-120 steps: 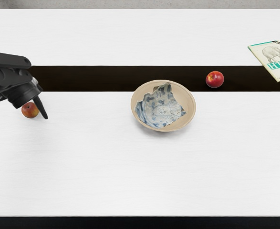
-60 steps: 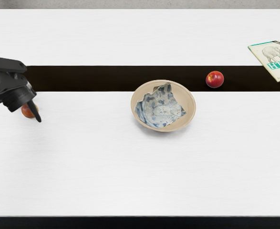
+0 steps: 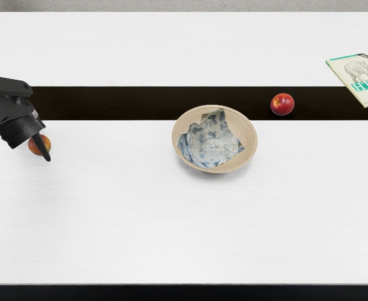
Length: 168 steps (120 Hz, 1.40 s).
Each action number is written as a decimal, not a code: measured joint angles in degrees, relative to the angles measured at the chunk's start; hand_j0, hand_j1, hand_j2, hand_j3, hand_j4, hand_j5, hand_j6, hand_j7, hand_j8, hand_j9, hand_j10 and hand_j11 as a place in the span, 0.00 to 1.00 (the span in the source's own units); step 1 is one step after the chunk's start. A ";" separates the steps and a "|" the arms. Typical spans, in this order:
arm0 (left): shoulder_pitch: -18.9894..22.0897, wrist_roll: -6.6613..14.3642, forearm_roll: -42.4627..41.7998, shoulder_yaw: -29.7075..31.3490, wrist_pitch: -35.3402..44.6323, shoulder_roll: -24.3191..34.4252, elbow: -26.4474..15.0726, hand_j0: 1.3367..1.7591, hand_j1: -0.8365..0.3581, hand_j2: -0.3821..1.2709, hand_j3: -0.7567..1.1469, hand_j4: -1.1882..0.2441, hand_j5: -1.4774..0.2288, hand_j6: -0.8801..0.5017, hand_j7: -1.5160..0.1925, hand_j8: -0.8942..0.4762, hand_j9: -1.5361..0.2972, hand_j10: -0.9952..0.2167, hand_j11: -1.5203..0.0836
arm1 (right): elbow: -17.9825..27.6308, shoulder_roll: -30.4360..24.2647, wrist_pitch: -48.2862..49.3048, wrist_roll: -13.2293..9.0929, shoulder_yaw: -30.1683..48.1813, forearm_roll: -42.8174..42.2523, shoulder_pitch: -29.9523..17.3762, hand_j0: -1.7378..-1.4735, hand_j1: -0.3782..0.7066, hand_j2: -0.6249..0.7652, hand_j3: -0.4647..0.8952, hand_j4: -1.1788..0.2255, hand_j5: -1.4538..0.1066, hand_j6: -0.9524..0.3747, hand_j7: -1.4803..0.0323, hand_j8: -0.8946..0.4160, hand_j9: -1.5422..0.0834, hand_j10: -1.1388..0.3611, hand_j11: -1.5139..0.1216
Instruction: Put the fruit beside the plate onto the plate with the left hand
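The black left hand [image 3: 17,122] partly covered the small orange-red fruit [image 3: 36,145] on the table; its grip state could not be determined. The beige patterned plate [image 3: 251,135] and the red apple [image 3: 282,103] lay well to the hand's right. Farther right lay a book [image 3: 359,78] lettered "HTM".

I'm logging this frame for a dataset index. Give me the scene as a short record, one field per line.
left hand: at the left edge, against the small fruit; grasp unclear
small fruit: orange-red, partly hidden by the hand, far left of the plate
plate: centre of the table, no fruit on it
red apple: on the dark strip, behind and right of the plate, apart from it
book: far right edge
right hand: not in view
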 joint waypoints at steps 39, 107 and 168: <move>0.00 -0.05 -0.22 0.02 0.07 0.08 0.00 0.76 0.66 0.27 0.40 0.60 0.62 0.40 0.64 0.41 0.61 0.55 0.68 | 0.00 0.00 0.00 0.00 0.00 0.00 0.00 0.30 0.05 0.45 0.34 0.82 0.91 0.70 0.96 0.67 0.93 0.74 0.91; -0.70 0.00 -0.83 0.73 4.65 0.26 -3.26 0.76 0.66 0.27 0.40 0.60 0.61 0.39 0.63 0.41 0.60 0.55 0.68 | 0.00 0.00 0.00 0.01 0.00 0.00 0.00 0.30 0.05 0.45 0.34 0.82 0.91 0.70 0.96 0.67 0.93 0.74 0.91; -0.62 0.00 -0.77 0.89 5.88 0.18 -3.34 0.76 0.64 0.27 0.40 0.58 0.60 0.38 0.62 0.39 0.59 0.53 0.66 | 0.00 0.00 0.00 0.01 0.00 0.00 0.00 0.30 0.05 0.45 0.34 0.82 0.91 0.70 0.96 0.67 0.93 0.74 0.91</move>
